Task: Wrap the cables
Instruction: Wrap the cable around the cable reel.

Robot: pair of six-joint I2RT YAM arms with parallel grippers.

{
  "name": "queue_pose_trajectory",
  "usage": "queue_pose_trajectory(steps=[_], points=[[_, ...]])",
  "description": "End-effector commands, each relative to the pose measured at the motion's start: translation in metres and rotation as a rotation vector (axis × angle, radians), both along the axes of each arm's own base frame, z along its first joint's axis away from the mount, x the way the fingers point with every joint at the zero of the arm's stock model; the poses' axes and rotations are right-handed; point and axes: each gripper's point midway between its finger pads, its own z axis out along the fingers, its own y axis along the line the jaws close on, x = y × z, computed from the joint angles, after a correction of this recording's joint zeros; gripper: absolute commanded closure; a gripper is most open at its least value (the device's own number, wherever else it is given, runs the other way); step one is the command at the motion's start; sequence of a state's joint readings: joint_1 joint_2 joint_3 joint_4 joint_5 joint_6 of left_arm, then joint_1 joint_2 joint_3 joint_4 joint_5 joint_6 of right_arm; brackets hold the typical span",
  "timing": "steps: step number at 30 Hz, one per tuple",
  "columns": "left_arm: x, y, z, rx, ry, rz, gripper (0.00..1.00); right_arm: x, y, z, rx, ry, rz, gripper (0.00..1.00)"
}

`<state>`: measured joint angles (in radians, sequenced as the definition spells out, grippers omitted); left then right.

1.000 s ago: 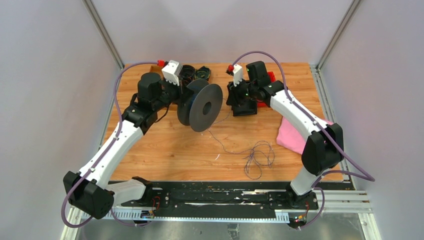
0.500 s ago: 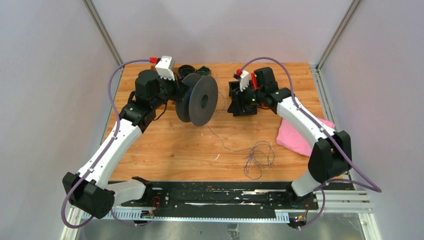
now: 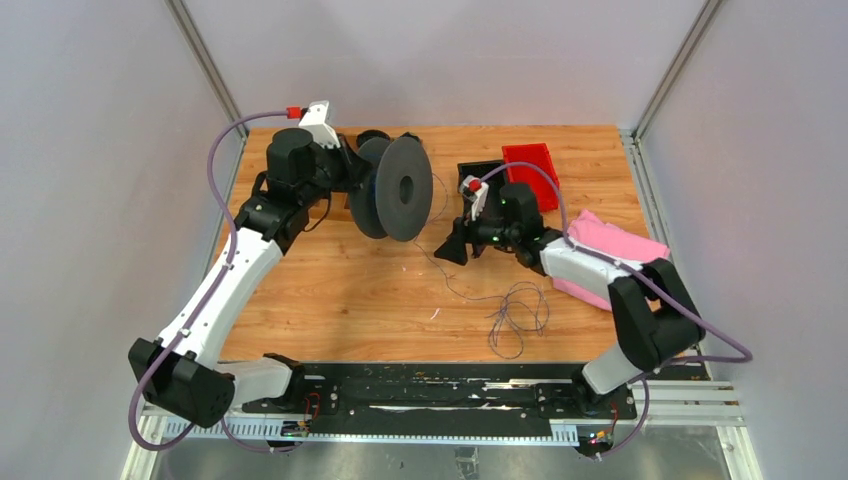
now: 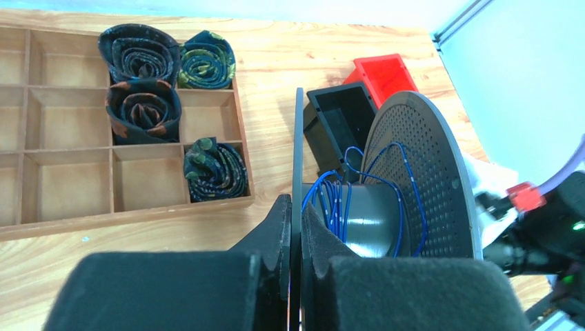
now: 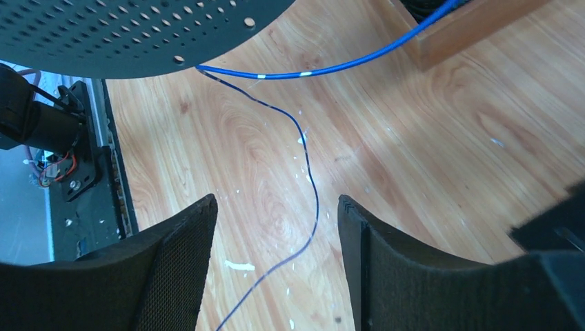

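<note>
My right arm has swung off the far side and dropped low over the desk (image 3: 330,290), baring the red bin (image 3: 530,160), and my right pincer (image 3: 452,247) has spread its jaws. My left arm has turned the spool (image 3: 400,187) a little.

From above, the right pincer hovers just beside the cable (image 3: 515,315), which trails from the spool to a loose tangle near the desk's front. I judge I am reaching for a fresh grip further down the line.

My left wrist shows what the top view hides: my left pincer (image 4: 295,217) is clamped narrow on the spool's near flange, and blue turns are already on the hub.

My right wrist shows the jaws wide and empty, with the cable running between them, ungripped.
</note>
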<state>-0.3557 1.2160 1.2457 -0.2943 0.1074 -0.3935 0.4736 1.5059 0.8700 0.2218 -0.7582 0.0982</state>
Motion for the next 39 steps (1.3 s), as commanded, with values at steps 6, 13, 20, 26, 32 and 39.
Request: queue_pose_trajectory(steps=[6, 13, 20, 26, 32, 39], points=[[0.000, 0.000, 0.040, -0.138, -0.049, -0.006, 1.00, 0.026, 0.042, -0.022, 0.135, -0.138, 0.015, 0.35], [0.000, 0.002, 0.041, -0.156, -0.048, -0.002, 1.00, 0.028, 0.057, -0.048, 0.124, -0.116, 0.040, 0.34], [0.001, 0.008, 0.042, -0.173, -0.051, 0.012, 1.00, 0.017, 0.072, -0.061, 0.131, -0.076, 0.080, 0.46], [0.004, 0.015, 0.044, -0.198, -0.050, 0.032, 1.00, 0.010, 0.075, -0.068, 0.123, -0.033, 0.102, 0.85], [0.013, 0.033, 0.043, -0.180, -0.063, 0.105, 1.00, -0.010, 0.062, -0.069, 0.060, 0.011, 0.126, 0.99], [0.029, 0.056, 0.044, -0.223, -0.045, 0.214, 1.00, -0.049, 0.059, -0.062, -0.050, 0.086, 0.213, 0.99]])
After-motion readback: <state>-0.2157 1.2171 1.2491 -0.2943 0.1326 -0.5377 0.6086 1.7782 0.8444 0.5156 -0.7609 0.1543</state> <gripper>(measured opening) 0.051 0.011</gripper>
